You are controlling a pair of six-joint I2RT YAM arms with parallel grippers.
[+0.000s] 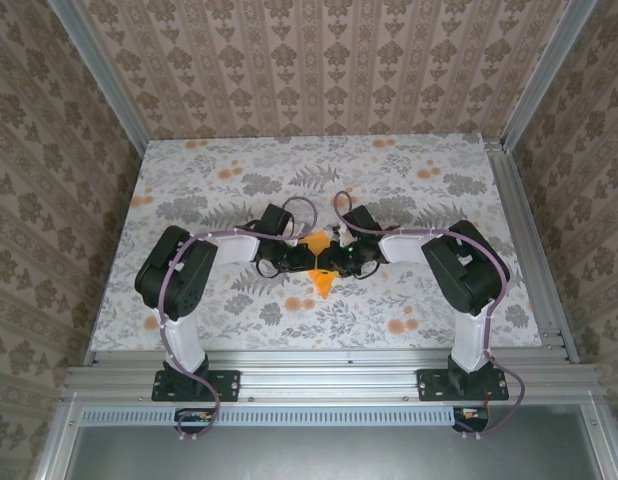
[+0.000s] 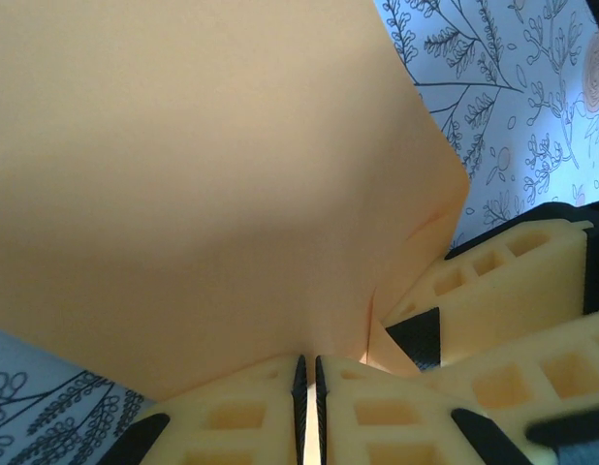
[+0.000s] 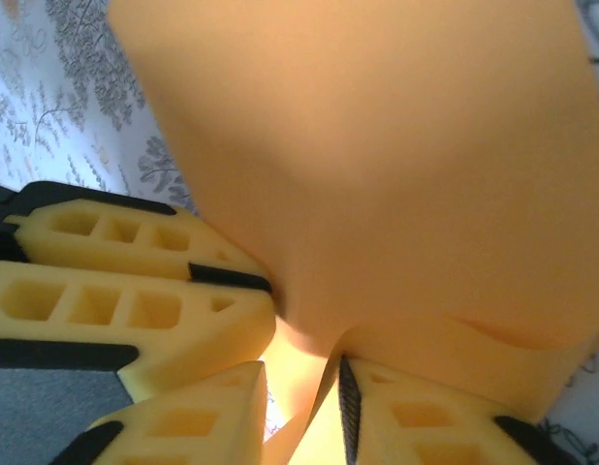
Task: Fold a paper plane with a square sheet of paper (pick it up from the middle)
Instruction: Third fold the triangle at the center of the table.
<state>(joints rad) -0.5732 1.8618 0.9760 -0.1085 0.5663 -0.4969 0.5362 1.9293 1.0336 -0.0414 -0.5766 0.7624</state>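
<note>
The orange sheet of paper [image 1: 322, 284], folded and creased, hangs between both grippers over the middle of the table, one point aimed at the near edge. My left gripper [image 1: 300, 262] is slightly open at its lower edge; in the left wrist view the paper [image 2: 203, 174] runs down into the nearly closed jaws of that gripper [image 2: 309, 376]. My right gripper [image 1: 335, 262] faces it, almost touching. In the right wrist view the right gripper [image 3: 301, 376] stands open, and a fold of the paper [image 3: 377, 145] drops loosely through the gap, resting against one pad.
The floral tablecloth [image 1: 219, 200] lies flat around the arms, with room on all sides. Metal frame rails [image 1: 524, 240] border the table. The right gripper's yellow fingers [image 2: 518, 281] crowd the left wrist view, and the left gripper's fingers [image 3: 115, 310] crowd the right wrist view.
</note>
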